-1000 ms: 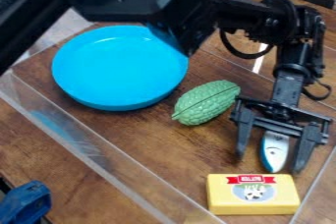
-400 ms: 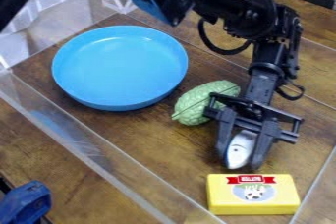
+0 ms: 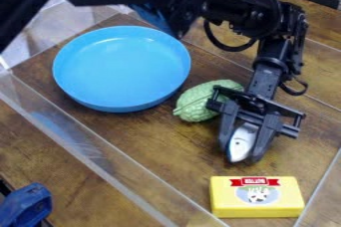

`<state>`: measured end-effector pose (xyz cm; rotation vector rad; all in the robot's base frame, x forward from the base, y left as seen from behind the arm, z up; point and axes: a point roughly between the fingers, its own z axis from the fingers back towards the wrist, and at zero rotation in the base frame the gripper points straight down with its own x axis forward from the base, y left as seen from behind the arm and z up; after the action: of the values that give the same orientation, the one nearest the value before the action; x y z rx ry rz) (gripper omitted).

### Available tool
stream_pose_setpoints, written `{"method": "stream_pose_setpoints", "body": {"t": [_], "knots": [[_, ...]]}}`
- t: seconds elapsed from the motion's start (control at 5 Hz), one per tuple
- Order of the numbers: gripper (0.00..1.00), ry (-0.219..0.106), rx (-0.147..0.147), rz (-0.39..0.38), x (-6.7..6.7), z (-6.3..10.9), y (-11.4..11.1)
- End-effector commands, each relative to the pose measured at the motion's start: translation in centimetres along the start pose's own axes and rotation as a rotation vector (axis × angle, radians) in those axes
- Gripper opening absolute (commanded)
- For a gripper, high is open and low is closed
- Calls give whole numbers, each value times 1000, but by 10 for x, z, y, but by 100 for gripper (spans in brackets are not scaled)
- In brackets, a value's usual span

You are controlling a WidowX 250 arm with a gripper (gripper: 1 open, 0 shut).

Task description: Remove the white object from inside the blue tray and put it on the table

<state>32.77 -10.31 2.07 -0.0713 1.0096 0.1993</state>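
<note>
The white object point(image 3: 240, 147) shows as a slim pale piece standing on the table point(image 3: 140, 151), well outside the blue tray point(image 3: 94, 67). My gripper point(image 3: 242, 153) reaches down from the upper right, its two black fingers pressed against the white object's sides, so it is shut on it. The round tray sits at upper left with nothing inside it. The upper part of the white object is hidden by the gripper body.
A green bumpy oval object point(image 3: 202, 102) lies just left of the gripper, near the tray's rim. A yellow box with a white label point(image 3: 257, 195) rests below the gripper. A blue plastic object point(image 3: 20, 207) shows at the bottom left, beyond the table's clear edge point(image 3: 80, 141).
The fingers, spread wide around the white object a second ago, have closed onto it. The gripper has shifted left toward the green object.
</note>
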Motion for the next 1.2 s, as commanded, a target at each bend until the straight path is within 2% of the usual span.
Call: {"method": "stream_pose_setpoints", "body": {"t": [0.0, 0.2, 0.6, 0.8, 1.0], "knots": [[0, -25, 11, 3, 1, 7, 7], [0, -19, 11, 8, 5, 10, 19], [0, 2, -150, 120, -2, -1, 8], [100, 4, -232, 170, -4, -6, 2], [100, -3, -215, 158, 0, 1, 2]]}}
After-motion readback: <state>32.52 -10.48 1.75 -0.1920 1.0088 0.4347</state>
